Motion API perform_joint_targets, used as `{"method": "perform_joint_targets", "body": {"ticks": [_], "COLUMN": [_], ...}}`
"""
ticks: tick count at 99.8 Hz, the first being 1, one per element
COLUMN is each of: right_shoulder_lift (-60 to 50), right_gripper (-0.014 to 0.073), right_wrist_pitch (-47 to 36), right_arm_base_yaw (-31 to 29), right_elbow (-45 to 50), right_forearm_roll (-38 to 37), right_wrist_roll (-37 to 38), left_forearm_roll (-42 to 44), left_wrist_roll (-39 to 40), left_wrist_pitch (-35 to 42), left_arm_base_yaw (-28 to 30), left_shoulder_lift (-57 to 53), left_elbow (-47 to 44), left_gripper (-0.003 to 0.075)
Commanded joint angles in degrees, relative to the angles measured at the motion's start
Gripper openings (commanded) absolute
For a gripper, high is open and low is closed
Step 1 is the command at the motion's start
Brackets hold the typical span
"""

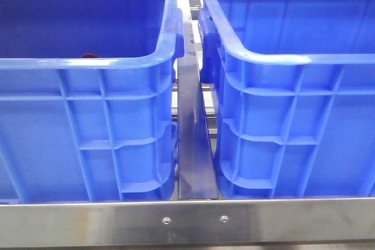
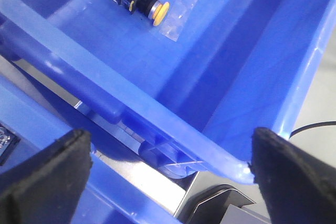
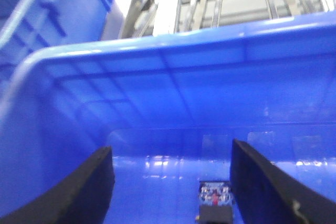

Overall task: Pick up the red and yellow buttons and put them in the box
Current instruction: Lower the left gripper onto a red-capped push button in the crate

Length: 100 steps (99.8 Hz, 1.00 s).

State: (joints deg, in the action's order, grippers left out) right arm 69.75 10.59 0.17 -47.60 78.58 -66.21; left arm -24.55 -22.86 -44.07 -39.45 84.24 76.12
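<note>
The yellow button [image 2: 157, 11], a yellow cap on a black body, lies on its side on the floor of a blue crate [image 2: 252, 66]. My left gripper [image 2: 168, 179] is open and empty. It hovers over that crate's rim and the metal gap beside it, well apart from the button. A dark red piece [image 1: 89, 55] peeks over the near rim of the left crate [image 1: 88, 127]. My right gripper [image 3: 170, 192] is open and empty above the right crate [image 1: 304, 115]. A button unit [image 3: 214, 199] lies below its fingers, contact end showing.
A metal rail [image 1: 193, 127] runs between the two crates, and a steel table edge [image 1: 187, 221] crosses the front. Clear tape patches [image 2: 184, 3] lie on the crate floor. Another part [image 2: 4, 141] shows at the edge of the left wrist view.
</note>
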Motion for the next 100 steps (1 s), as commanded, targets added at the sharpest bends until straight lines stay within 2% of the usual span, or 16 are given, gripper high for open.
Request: {"method": "perform_joint_targets", "body": {"ticks": [1, 18, 30, 42, 53, 73, 85, 100], "right_shoulder_lift": [-6.62, -16.35, -22.58, -27.56, -30.87, -32.17, -32.17, -32.17], "right_gripper": [0.0492, 0.0492, 0.0492, 0.0492, 0.0492, 0.0492, 0.0492, 0.0492], "right_wrist_pitch": [-0.67, -0.30, -0.27, -0.23, -0.21, 0.51, 0.51, 0.51], "right_arm_base_yaw": [-0.08, -0.08, -0.08, -0.08, -0.08, -0.08, -0.08, -0.08], "right_elbow": [1.33, 7.24, 11.15, 14.13, 15.85, 16.06, 16.06, 16.06], "right_forearm_roll": [0.22, 0.22, 0.18, 0.18, 0.18, 0.18, 0.18, 0.18], "right_wrist_roll": [-0.51, -0.51, -0.51, -0.51, -0.51, -0.51, -0.51, -0.51], "left_forearm_roll": [-2.06, -2.06, -0.12, 7.28, 16.44, 28.93, 34.14, 34.06], "left_wrist_roll": [1.24, 2.33, 5.96, 13.31, 24.43, 39.01, 43.19, 44.23], "left_wrist_pitch": [2.95, 4.14, 4.51, 4.03, 2.02, -3.09, -6.28, -10.20], "left_arm_base_yaw": [-0.50, -0.40, -0.40, -0.40, -0.40, -0.40, -0.31, 3.13], "left_shoulder_lift": [-2.03, -2.03, -2.03, -2.16, -2.16, -2.16, -2.05, -1.73], "left_elbow": [1.75, 1.75, 1.75, 1.75, 2.34, 2.44, 2.44, 2.44], "left_gripper": [0.0585, 0.0584, 0.0584, 0.0584, 0.0584, 0.0584, 0.0584, 0.0584]}}
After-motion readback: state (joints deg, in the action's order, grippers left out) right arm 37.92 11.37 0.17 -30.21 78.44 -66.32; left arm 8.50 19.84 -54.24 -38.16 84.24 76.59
